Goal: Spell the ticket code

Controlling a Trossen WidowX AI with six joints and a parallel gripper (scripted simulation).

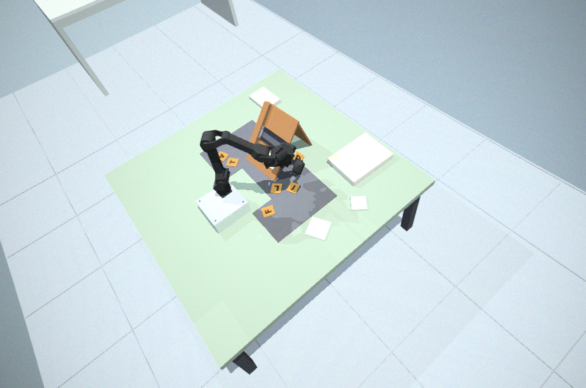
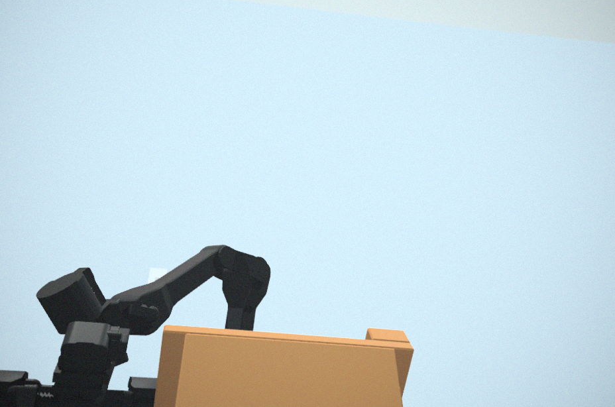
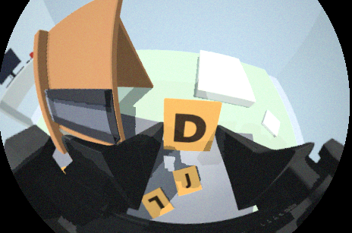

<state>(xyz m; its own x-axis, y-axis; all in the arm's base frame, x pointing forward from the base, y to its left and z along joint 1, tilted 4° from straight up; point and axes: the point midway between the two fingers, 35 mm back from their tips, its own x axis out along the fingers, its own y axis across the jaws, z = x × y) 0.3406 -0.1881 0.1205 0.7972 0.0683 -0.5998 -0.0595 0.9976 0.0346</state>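
Note:
My gripper [image 1: 296, 159] [image 3: 191, 130] is shut on the orange D tile [image 3: 190, 121], held by its sides with the letter upright in the wrist view. It is above the mat, just off the right side of the tilted wooden board [image 1: 282, 122] [image 2: 293, 367] [image 3: 81, 52]. The dark rail [image 1: 272, 136] [image 3: 83, 114] on the board shows no tile in its visible part. The J tile [image 1: 293, 187] [image 3: 187, 180] and L tile [image 1: 276, 188] [image 3: 157, 202] lie on the mat, with the F tile [image 1: 268, 211] farther forward. The T tile [image 1: 232, 162] and A tile [image 1: 222, 156] lie left of the board. The ticket's print is unreadable.
A large white block [image 1: 359, 158] [image 3: 224, 77] lies right of the board. Thin white pads [image 1: 358, 203] [image 1: 318, 228] lie near the grey mat [image 1: 307, 206]. Another white block [image 1: 264, 96] is behind the board. The arm stands on a white base [image 1: 222, 208].

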